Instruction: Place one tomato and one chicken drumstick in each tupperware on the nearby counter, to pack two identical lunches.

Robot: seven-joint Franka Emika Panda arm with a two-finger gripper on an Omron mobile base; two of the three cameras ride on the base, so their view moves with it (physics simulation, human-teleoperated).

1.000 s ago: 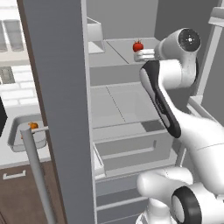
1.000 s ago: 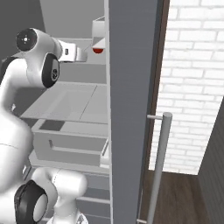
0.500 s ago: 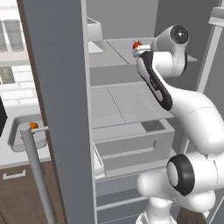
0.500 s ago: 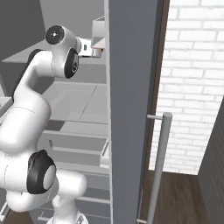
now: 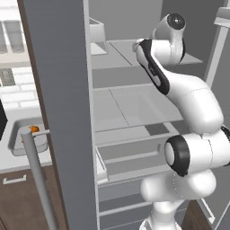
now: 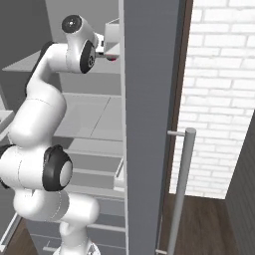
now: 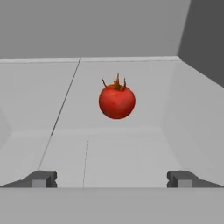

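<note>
- Through the hand view, I am seeing the claw [image 7: 112, 178] standing wide open, its two dark fingertips [image 7: 43, 178] far apart with nothing between them.
- The tomato [image 7: 117, 100] is sitting ahead of the claw, centred between the fingertips but well clear of them, red with a brown stem on top.
- It is resting on a pale grey shelf [image 7: 131, 148] inside the fridge, with a grey back wall behind and a slanted side wall on the right of that view.
- In the right base view, I am catching just a sliver of the tomato [image 6: 113, 58], red under the hand, beside a pale bin [image 6: 112, 39] on the upper shelf.
- The arm [image 5: 179, 90] is reaching up and into the open fridge [image 5: 130, 108], whose grey shelves and lower drawers are showing in the left base view.
- The left base view is giving me the fridge door [image 5: 63, 112] with its long bar handle [image 5: 38, 179], and beyond it the counter [image 5: 13, 157] over dark brown cabinets, carrying a clear container [image 5: 27, 137] with something orange in it.
- The right base view is adding a white brick wall [image 6: 219, 99] and a dark wooden floor [image 6: 199, 224].
</note>
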